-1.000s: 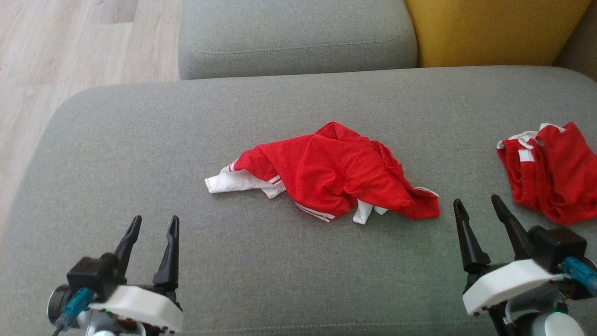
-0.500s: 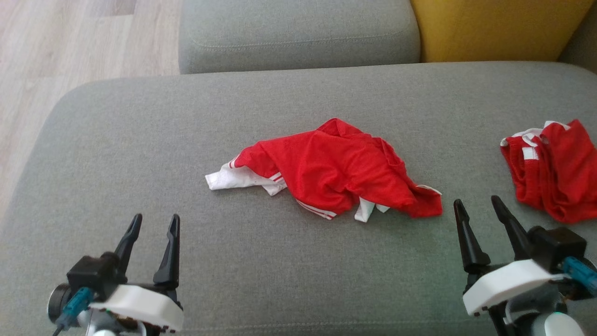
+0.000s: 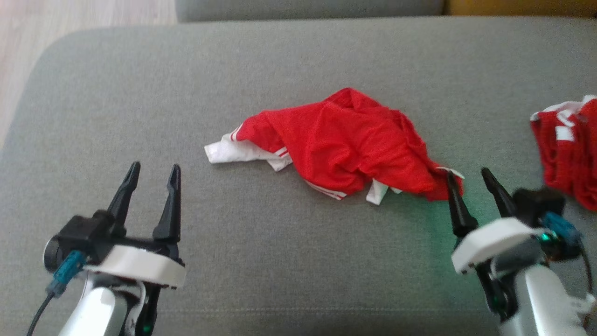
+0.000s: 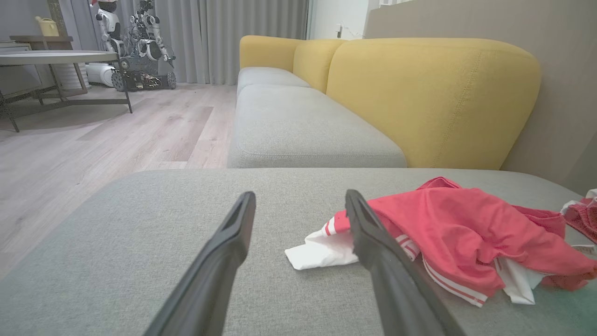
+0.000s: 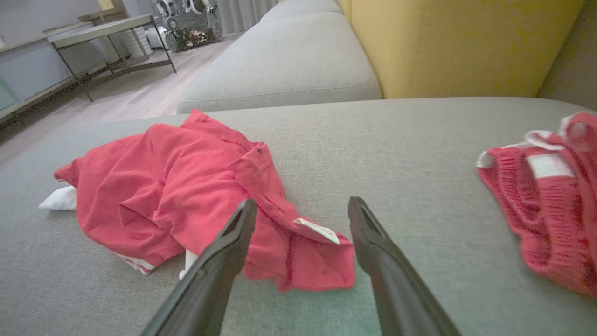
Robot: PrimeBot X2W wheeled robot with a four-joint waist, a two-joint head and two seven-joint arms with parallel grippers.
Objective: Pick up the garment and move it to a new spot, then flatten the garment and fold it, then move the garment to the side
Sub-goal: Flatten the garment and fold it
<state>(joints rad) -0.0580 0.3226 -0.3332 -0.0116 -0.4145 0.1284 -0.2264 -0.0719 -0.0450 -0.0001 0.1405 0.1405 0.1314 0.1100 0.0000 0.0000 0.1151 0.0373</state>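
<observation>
Closer than a second ago, my right hand (image 3: 467, 172), open and empty, hovers at a corner of the crumpled red jersey (image 3: 345, 144) on the sofa cushion (image 3: 280, 70); white label (image 5: 318, 230) unreadable. Left hand (image 3: 155, 165) open, empty.

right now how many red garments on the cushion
2: one crumpled garment at the middle of the cushion; a second garment at its right edge, partly out of frame.

A living room is suggested by the grey-and-yellow sofa (image 4: 433, 93), wooden floor (image 4: 116, 135), curtains (image 4: 233, 37) and table (image 4: 56, 57) at upper left.
</observation>
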